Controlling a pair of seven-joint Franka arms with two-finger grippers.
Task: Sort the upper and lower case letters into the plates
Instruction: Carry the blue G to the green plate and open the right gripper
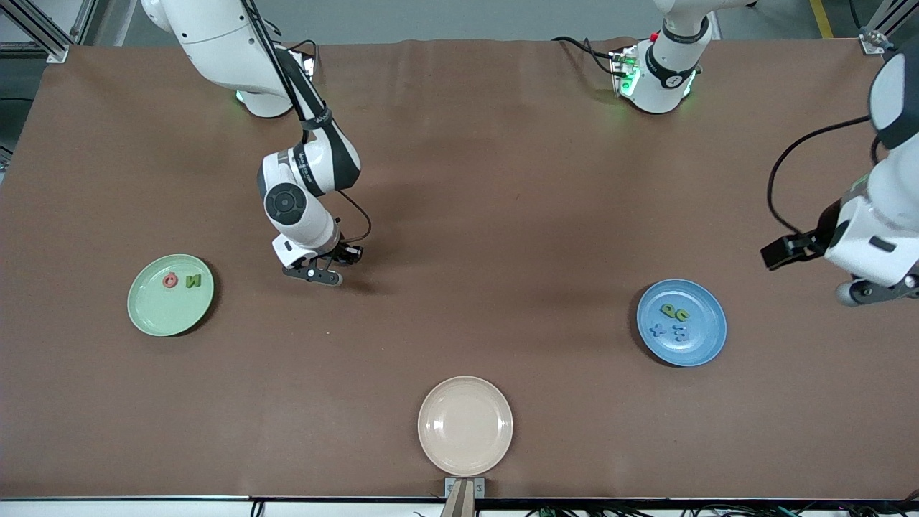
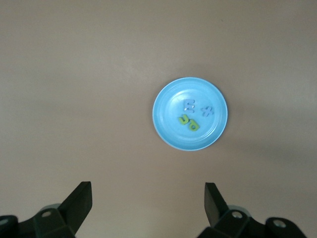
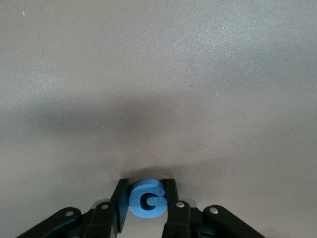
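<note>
The cream plate (image 1: 465, 425) sits bottom centre, empty. At centre-left the right pincer (image 1: 314, 273) is clenched on the blue G (image 3: 147, 199) at the surface (image 1: 502, 215); next, carry it to the green plate (image 1: 154, 309). The left pincer (image 2: 148, 203) moves, released, near the blue plate (image 1: 700, 345).

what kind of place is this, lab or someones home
Most likely a robotics lab: two arms mounted at a brown-covered table, metal framing at its corner, and cables along its edge. Plates hold toy letters.
</note>
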